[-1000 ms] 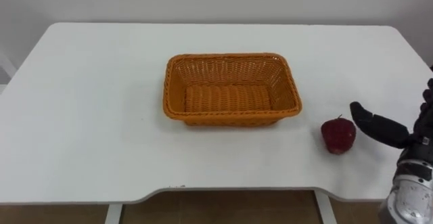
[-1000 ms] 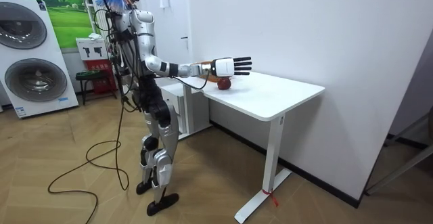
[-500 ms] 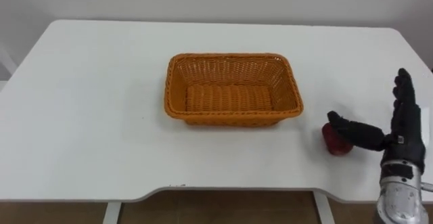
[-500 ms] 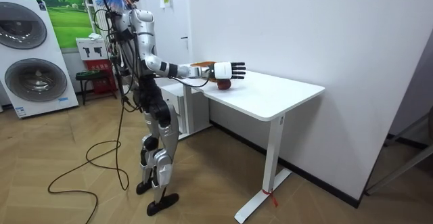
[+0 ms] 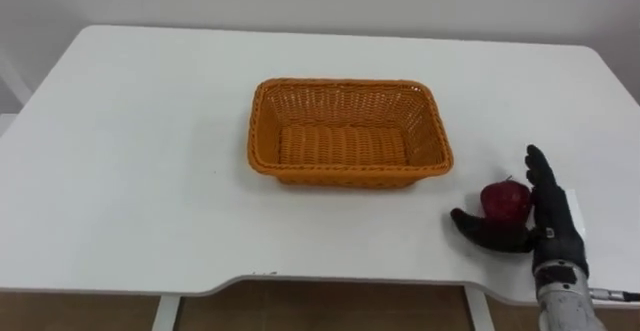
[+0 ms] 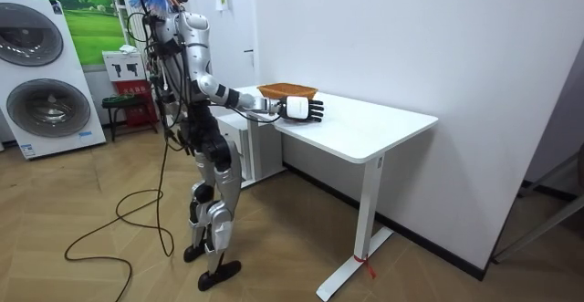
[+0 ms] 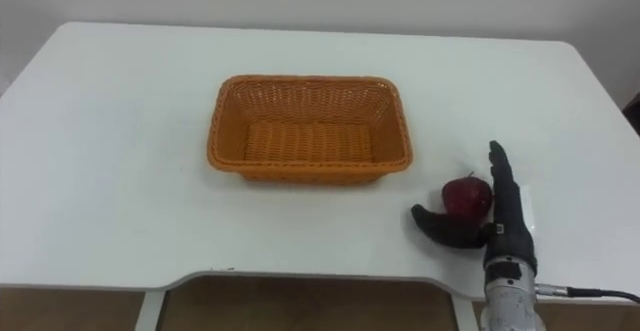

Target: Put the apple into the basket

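Grasp stage. The right hand (image 5: 548,223) is spread open beside the round red apple (image 5: 503,199) on the white desk (image 5: 150,171); nothing is gripped. Closure is judged necessary next, then transfer to the orange wicker basket (image 5: 350,84).

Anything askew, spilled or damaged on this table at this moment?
Nothing stands out. The wicker basket sits level and empty mid-table. The apple rests whole on the white table to the basket's right, near the front edge. The right robot hand is open beside it, thumb in front.
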`<state>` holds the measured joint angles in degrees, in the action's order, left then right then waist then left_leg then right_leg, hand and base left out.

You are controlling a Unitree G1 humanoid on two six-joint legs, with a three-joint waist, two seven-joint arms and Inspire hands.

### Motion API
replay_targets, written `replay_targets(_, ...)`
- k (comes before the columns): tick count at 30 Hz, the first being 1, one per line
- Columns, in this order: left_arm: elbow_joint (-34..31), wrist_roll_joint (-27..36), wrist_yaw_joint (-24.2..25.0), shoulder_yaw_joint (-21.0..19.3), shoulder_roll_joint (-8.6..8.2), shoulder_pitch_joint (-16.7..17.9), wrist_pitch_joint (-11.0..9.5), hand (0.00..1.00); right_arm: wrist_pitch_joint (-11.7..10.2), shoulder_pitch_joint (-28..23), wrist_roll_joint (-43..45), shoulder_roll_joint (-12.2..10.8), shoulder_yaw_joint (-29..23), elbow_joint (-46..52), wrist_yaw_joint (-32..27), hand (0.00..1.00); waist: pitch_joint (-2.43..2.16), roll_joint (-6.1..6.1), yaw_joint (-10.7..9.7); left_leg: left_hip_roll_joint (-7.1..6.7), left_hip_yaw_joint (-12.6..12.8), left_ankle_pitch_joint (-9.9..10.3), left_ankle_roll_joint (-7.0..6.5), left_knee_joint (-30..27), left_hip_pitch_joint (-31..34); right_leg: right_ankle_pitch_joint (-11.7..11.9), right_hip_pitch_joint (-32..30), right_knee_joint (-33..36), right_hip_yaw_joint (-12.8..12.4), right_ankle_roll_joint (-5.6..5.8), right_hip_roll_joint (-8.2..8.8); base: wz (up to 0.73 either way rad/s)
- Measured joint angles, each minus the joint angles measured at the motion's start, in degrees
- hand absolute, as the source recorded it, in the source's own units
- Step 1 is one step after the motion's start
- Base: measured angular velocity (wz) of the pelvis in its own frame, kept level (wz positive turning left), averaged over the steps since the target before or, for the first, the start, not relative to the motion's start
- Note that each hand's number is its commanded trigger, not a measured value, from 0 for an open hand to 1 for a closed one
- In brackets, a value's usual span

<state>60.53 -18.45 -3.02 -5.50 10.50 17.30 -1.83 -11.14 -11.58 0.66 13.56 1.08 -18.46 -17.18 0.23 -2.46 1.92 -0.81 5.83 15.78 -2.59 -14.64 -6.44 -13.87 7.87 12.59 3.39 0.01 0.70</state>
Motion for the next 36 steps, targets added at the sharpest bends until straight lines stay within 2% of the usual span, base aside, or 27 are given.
replay_targets(3, -0.13, -0.09, 0.37, -0.02, 0.0, 0.0, 0.06, 0.0, -0.02, 0.03, 1.66, 0.0, 0.0, -0.73, 0.4, 1.0, -0.12, 0.01, 0.04, 0.03, -0.04, 0.0, 0.01, -0.06, -0.05, 0.0, -0.01, 0.01, 0.07, 0.0, -0.02, 0.0)
replay_targets(5, -0.16, -0.27, 1.09, -0.02, 0.01, -0.02, 0.24, 0.0, 0.03, 0.02, 3.12, 0.04, -0.35, -1.4, 0.08, 1.0, -0.52, -0.07, -0.05, 0.06, -0.22, 0.01, 0.01, -0.07, -0.13, 0.01, 0.14, 0.04, 0.26, -0.03, -0.01, 0.02)
replay_targets(8, -1.03, -1.58, 1.47, -0.02, 0.01, -0.11, 0.41, 0.0, -0.51, 0.06, 5.57, 0.07, -1.46, -2.87, -0.41, 1.0, -0.59, -0.17, -0.38, 0.09, -0.62, 0.03, 0.0, -0.25, -0.16, 0.1, 0.35, 0.16, 0.83, -0.06, 0.07, 0.07)
replay_targets(12, -1.45, -2.5, 1.41, -0.03, 0.09, -0.1, 0.53, 0.0, -1.31, 0.17, 7.09, 0.06, -2.41, -4.22, -0.69, 1.0, -0.58, -0.18, -0.39, 0.09, -1.09, 0.05, 0.0, -0.73, -0.14, 0.23, 0.79, 0.15, 1.49, -0.1, 0.08, 0.07)
replay_targets(19, -1.58, -3.75, 1.4, -0.03, 0.08, -0.03, 1.51, 0.0, -1.46, 0.3, 7.16, 0.05, -2.55, -5.23, -0.98, 1.0, -0.55, -0.33, -0.33, 0.1, -1.25, 0.15, 0.05, -0.79, -0.14, 0.24, 1.21, 0.01, 1.88, -0.12, 0.01, 0.03)
replay_targets(25, -1.71, -3.64, 1.39, 0.12, 0.04, 0.16, 1.56, 0.0, -1.24, 0.61, 6.67, -0.02, -2.89, -5.42, -0.98, 1.0, -0.49, -0.87, -0.13, 0.1, -1.42, 0.15, 0.05, -0.94, -0.19, 0.25, 1.21, -0.07, 1.73, -0.13, 0.01, 0.0)
replay_targets(36, -1.65, -3.61, 1.07, -0.55, -0.3, 0.25, 1.62, 0.0, 0.41, 1.09, 4.53, -0.39, -3.34, -3.95, -3.37, 1.0, -0.45, 0.31, -0.34, 0.07, -1.41, 0.15, 0.05, -0.58, -0.19, 0.27, 1.11, -0.04, 1.51, -0.12, -0.06, 0.0)
